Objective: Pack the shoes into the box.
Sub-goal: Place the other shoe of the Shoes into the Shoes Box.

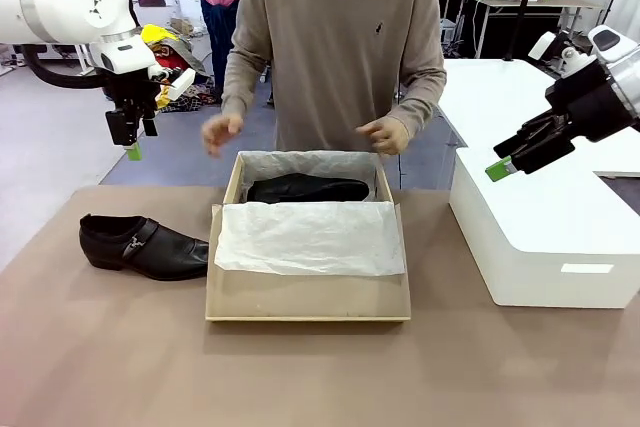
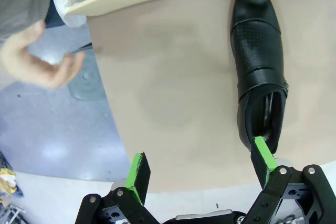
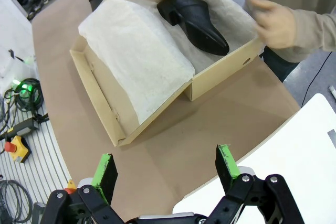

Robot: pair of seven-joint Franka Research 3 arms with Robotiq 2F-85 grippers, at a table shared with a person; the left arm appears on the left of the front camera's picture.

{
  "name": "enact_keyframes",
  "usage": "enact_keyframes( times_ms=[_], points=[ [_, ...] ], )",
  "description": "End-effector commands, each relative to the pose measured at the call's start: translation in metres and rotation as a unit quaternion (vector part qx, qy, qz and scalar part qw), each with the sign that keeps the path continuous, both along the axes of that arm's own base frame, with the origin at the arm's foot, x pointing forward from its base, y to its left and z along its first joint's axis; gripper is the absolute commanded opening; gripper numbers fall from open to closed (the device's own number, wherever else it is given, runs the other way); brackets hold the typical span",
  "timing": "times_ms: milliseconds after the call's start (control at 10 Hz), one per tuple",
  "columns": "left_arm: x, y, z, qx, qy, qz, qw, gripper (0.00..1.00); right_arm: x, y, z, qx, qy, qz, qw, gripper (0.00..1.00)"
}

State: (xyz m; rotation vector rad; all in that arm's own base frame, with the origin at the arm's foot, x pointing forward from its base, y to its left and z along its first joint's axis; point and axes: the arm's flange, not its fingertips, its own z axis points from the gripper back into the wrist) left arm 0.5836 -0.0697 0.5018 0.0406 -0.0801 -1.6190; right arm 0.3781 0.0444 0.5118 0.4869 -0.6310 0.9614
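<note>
The cardboard box (image 1: 300, 299) sits open in the middle of the worktop (image 1: 320, 377), with tissue paper (image 1: 310, 237) draped over its near half. One black shoe (image 1: 308, 188) lies on its side inside, along the far wall. The second shoe (image 1: 143, 245) rests on the worktop at the left of the frame, its toe just beside the box. The left gripper (image 1: 132, 147) hangs at the upper left, fingers spread, holding nothing. The right gripper (image 1: 497, 169) hovers at the right above a white box (image 1: 540, 237), also spread and empty. Behind the cardboard box, the person's hands (image 1: 221, 132) hover apart.
</note>
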Motion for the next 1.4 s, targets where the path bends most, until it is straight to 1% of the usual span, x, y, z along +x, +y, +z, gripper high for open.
enact_keyframes(
  times_ms=[0, 400, 800, 1000, 1300],
  points=[
    [0.000, 0.002, 0.001, 0.001, -0.001, 0.001, 1.000, 1.00, 0.003, 0.000, -0.002, 0.014, -0.011, 0.011, 1.000, 1.00],
    [0.000, 0.000, 0.000, 0.000, 0.000, 0.000, 1.000, 1.00, 0.003, 0.000, -0.002, 0.014, -0.011, 0.011, 1.000, 1.00],
    [-0.030, 0.028, -0.009, 0.006, 0.009, 0.023, 1.000, 1.00, 0.003, 0.000, -0.002, 0.014, -0.011, 0.011, 1.000, 1.00],
    [-0.042, 0.042, -0.029, 0.007, 0.009, 0.031, 0.999, 1.00, 0.003, 0.000, -0.002, 0.014, -0.011, 0.011, 1.000, 1.00],
    [-0.054, 0.057, -0.059, 0.003, -0.007, 0.026, 1.000, 1.00, 0.003, 0.000, -0.002, 0.014, -0.011, 0.011, 1.000, 1.00]
  ],
)
